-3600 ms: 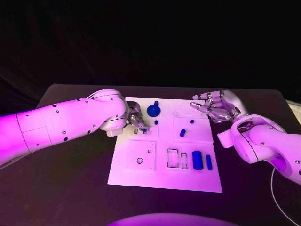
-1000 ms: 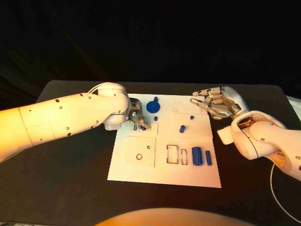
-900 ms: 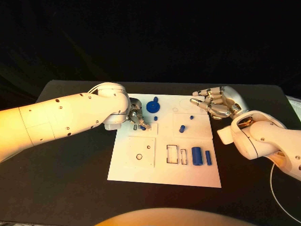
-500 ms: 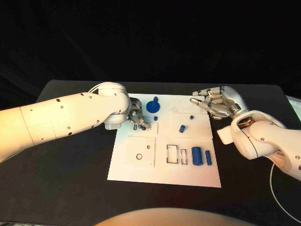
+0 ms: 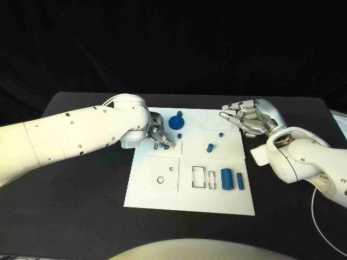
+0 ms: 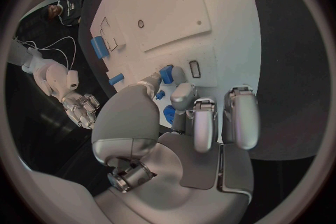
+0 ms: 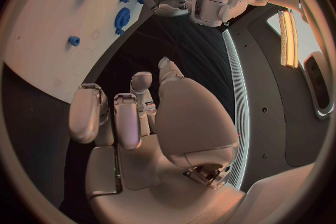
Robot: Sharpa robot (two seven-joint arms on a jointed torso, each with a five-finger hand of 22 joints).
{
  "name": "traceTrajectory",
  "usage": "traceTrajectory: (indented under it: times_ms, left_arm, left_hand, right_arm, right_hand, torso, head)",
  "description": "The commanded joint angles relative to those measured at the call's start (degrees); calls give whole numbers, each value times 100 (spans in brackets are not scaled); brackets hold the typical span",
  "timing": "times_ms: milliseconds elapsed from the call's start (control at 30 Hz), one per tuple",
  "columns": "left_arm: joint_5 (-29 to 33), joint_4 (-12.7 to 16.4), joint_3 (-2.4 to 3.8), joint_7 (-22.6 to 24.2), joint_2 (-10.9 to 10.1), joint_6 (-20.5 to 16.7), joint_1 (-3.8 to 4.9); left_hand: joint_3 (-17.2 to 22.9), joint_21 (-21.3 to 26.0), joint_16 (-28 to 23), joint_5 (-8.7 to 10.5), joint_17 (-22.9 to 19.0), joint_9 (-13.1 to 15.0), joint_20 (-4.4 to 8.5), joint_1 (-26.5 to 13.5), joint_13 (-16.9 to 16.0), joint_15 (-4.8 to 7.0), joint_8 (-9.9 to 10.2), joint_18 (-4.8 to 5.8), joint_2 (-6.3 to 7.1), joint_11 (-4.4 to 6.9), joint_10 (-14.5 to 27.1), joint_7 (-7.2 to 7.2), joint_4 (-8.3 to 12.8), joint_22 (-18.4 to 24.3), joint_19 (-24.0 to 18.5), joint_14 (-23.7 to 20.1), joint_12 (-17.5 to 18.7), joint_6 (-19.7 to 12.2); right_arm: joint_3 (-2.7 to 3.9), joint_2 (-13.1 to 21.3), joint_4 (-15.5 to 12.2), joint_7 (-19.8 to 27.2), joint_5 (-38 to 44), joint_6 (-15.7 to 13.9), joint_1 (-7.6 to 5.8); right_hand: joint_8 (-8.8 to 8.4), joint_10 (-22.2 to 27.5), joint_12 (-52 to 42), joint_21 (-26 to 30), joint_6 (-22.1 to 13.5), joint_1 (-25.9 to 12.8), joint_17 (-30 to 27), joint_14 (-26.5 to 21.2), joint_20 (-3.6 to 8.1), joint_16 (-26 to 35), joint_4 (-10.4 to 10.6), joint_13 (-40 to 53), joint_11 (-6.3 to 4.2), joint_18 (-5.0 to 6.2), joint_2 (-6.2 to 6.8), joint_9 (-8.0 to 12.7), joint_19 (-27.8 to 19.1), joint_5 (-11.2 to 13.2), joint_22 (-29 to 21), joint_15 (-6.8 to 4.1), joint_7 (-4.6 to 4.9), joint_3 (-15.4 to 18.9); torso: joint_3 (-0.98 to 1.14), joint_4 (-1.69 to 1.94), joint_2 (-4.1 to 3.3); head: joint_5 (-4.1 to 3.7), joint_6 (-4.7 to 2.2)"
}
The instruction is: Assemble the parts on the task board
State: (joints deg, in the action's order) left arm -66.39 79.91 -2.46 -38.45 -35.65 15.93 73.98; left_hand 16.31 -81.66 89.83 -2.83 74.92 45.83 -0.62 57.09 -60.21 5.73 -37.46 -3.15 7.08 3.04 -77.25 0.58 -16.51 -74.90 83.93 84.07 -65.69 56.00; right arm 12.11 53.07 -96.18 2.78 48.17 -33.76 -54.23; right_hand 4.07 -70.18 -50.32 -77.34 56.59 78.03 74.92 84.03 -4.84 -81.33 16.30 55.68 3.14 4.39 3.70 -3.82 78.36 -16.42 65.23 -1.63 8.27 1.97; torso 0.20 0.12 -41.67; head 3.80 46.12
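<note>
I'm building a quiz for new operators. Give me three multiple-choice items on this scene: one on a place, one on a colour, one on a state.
1. Where does the blue gear lie?
A) near the task board's far edge, by the left hand
B) at its near edge
C) on the bare table

2. What colour is the task board?
A) grey
B) white
C) blue

3. How is the right hand?
A) it grips the gear
B) it presses a part into the board
C) it holds nothing, fingers apart

Answers:
1 A: the head view shows the gear near the far edge, beside the left hand's fingers.
2 B: the plate is white against the black table.
3 C: the right wrist view shows its fingers apart with nothing in them.
</note>
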Motion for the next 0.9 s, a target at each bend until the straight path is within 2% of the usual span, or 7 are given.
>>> traceTrajectory:
  times_ms: [33, 367, 467, 567, 700, 800, 900]
  left_arm:
    - [65, -6, -54, -62, 8, 324, -72]
    - [42, 91, -16, -61, -60, 200, -71]
    - [91, 191, 42, -50, -134, 50, -65]
    - [203, 289, 128, -37, -211, -136, -34]
    - [341, 380, 238, -27, -305, -285, 71]
    - [387, 397, 287, -32, -386, -173, 252]
    - [391, 264, 308, -37, -412, 87, 455]
  left_hand:
    - [-104, -34, 17, 4, 1508, 7, 34, -69, 4, 40, 29, 69, 3, 17, -39, -13, -2, -699, 143, 593, -26, 46]
    - [-357, -36, 17, 4, 1508, 12, 39, -123, 2, 46, 36, 71, -32, 23, -53, -21, -6, -711, 150, 593, -29, 63]
    - [-477, -14, 17, 4, 1508, 13, 42, -146, 15, 49, 43, 64, -32, 25, -49, -21, -7, -694, 139, 593, -18, 62]
    - [-586, 35, 17, 4, 1508, 12, 44, -138, 78, 50, 62, 50, -43, 20, -9, -14, -3, -650, 114, 593, 39, 30]
    - [-768, 142, 17, 3, 1508, -4, 34, -44, 240, 35, 129, 23, -87, -8, 107, 23, 5, -558, 56, 593, 185, -71]
    - [-893, 241, 17, 3, 1508, -37, 16, 52, 388, 7, 207, -2, -124, -44, 222, 65, 2, -474, 2, 593, 319, -162]
    - [-1018, 420, 17, -2, 1508, -157, -31, 247, 605, -52, 394, -44, -195, -120, 400, 151, 28, -325, -98, 593, 519, -323]
  right_arm:
    - [0, 1, -13, 27, 1, 78, 4]
    - [0, 0, -7, 28, -13, 81, 4]
    - [0, -3, 0, 29, -18, 85, 5]
    - [-1, -9, 9, 28, -21, 87, 5]
    - [-2, -23, 28, 25, -24, 91, 7]
    - [-6, -37, 45, 19, -26, 100, 8]
    - [-10, -48, 60, 9, -27, 108, 10]
  right_hand:
    - [7, 3, -24, 21, -3, -50, 115, 304, 11, 32, -7, -8, -6, 60, 9, -8, -18, -39, -9, 33, -17, 32]
    - [7, 6, -21, 23, -4, -62, 109, 302, 11, 37, -3, -14, -6, 60, 4, -8, -19, -47, -10, 33, -16, 41]
    - [6, 6, -25, 26, -4, -73, 111, 303, 11, 37, 1, -13, -5, 61, -1, -8, -20, -52, -15, 33, -16, 48]
    - [6, 6, -25, 26, -4, -73, 111, 303, 11, 37, 1, -13, -5, 61, -1, -8, -20, -52, -15, 33, -16, 48]
    - [6, 6, -25, 26, -4, -73, 111, 303, 11, 37, 1, -13, -5, 61, -1, -8, -20, -52, -15, 33, -16, 48]
    - [6, 5, -30, 25, -5, -85, 111, 303, 11, 37, 5, -12, -5, 61, -5, -7, -19, -57, -12, 34, -16, 57]
    - [6, 3, -33, 24, -5, -88, 115, 304, 11, 35, 5, -10, -5, 60, -6, -7, -18, -58, -10, 34, -16, 59]
  torso:
    - [-1, 4, 1]
    - [-6, 2, 0]
    - [-6, 2, 3]
    - [-2, 6, 8]
    - [-1, 3, 10]
    - [3, -10, -4]
    - [6, 6, -1]
  head:
    - [-5, 1]
    - [-7, -9]
    - [-9, -21]
    - [-6, -38]
    - [4, -51]
    - [14, -72]
    - [9, -95]
